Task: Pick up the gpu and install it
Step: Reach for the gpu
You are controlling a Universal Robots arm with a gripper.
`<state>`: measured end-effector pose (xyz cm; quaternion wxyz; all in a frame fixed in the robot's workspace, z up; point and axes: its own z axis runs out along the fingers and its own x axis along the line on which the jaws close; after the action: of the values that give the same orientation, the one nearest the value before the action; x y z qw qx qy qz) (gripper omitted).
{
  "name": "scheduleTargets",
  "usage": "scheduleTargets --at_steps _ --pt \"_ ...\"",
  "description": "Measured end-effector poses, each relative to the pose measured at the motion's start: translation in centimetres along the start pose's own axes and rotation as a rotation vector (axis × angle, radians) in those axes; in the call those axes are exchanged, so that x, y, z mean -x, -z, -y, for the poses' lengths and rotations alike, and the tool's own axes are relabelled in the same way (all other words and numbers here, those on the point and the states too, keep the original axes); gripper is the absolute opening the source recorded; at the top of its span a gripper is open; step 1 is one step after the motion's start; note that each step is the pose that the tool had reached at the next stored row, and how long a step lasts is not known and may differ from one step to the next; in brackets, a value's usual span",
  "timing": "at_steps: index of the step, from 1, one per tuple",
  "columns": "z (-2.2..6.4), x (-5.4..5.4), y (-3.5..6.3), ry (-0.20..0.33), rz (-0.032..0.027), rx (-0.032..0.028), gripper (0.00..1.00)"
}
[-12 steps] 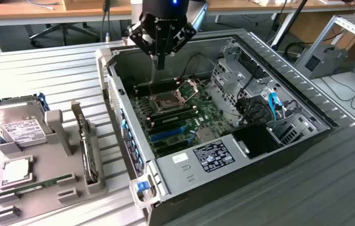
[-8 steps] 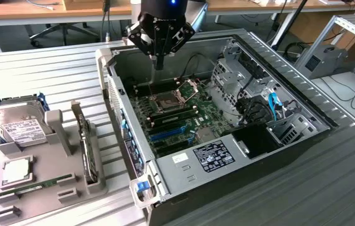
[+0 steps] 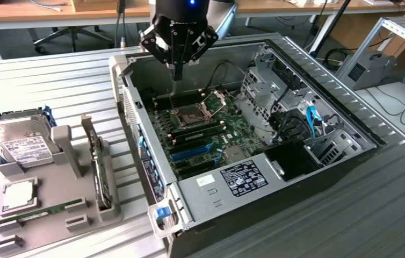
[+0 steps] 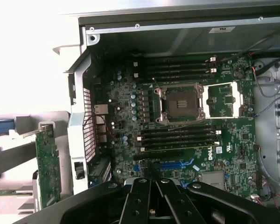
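On the exterior view's left I see a grey moulded parts holder [image 3: 52, 185] lying on the pale slatted metal desk [image 3: 45, 80]. From the left it carries a silver labelled hard drive [image 3: 20, 145] in a blue-edged bay, a square silver processor chip [image 3: 18, 194] and a narrow green RAM stick [image 3: 41, 211] lying flat. At the holder's right edge stands the gpu [image 3: 102, 172], a thin dark card set on its long edge in an upright slot, with a silver metal bracket at its far end. In my wrist view the gpu [image 4: 47, 163] shows a green board face and sits in that same holder, just outside the case's perforated rear wall. It stands free of the claw.

Further right, the open black and silver computer case [image 3: 188, 207] lies on its side with the green motherboard [image 3: 217, 126] exposed. The square processor socket [image 4: 181, 103] sits between rows of dark memory slots. My claw [image 3: 177, 74] hangs over the far left corner of the case, well apart from the gpu, its black fingers pressed together and gripping nothing. In the wrist view the claw [image 4: 151, 196] points over the board near the blue expansion slots [image 4: 177, 164].
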<state>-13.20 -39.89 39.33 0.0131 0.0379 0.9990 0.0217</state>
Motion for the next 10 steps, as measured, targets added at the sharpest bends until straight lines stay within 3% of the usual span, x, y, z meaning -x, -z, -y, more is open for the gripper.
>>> scheduleTargets --at_steps 10 --pt "0.04 -0.54 0.01 0.0 0.0 0.0 0.11"
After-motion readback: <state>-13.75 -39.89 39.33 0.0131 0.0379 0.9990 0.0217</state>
